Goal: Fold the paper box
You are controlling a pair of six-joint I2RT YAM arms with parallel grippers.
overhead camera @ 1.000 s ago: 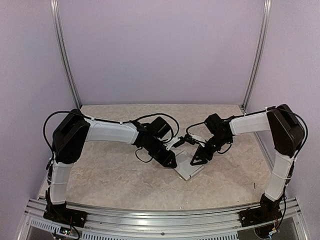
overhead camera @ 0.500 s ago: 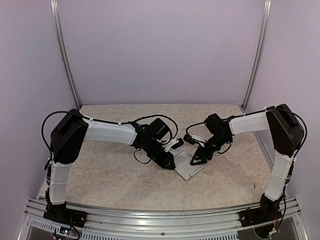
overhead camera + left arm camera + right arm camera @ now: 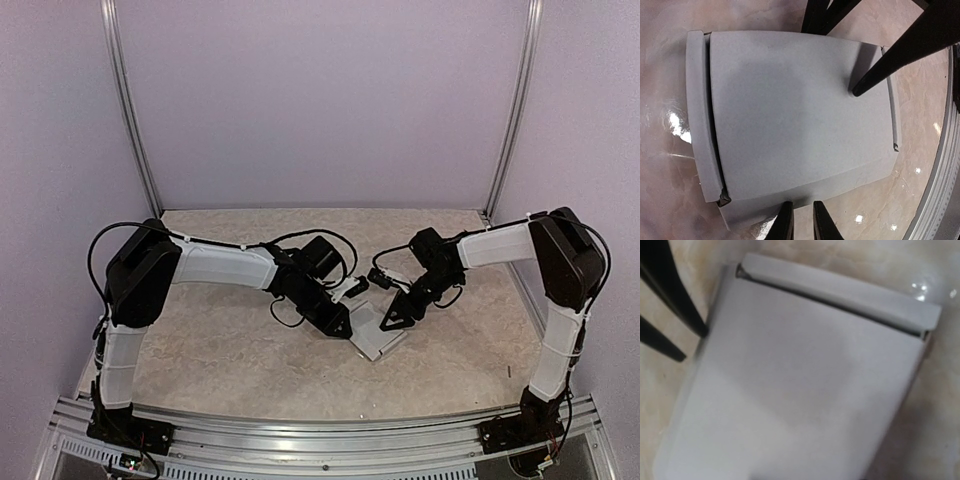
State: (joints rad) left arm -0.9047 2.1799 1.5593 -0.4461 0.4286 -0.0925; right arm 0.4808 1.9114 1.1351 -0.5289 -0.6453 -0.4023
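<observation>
Overhead, the pale grey-white thin card paper box (image 3: pixel 378 342) lies flat on the beige marbled table (image 3: pixel 220 350), between the left gripper (image 3: pixel 343 328) and the right gripper (image 3: pixel 393 322). From the left wrist, its own fingers (image 3: pixel 785 225) are slightly parted at the box's edge, and the right gripper's are spread, one tip pressing the card. From the right wrist, plain card takes up most of the frame.

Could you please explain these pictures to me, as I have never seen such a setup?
These are two robot arms bolted side by side, each ending in a two-finger gripper. The wide picture comes from a fixed camera above and behind; the close-ups come from wrist cameras. On the table lies one slim pale grey paper box. The right gripper is open, one fingertip resting on the box. The left gripper has its fingers nearly together at the box's edge; nothing is clearly held.
</observation>
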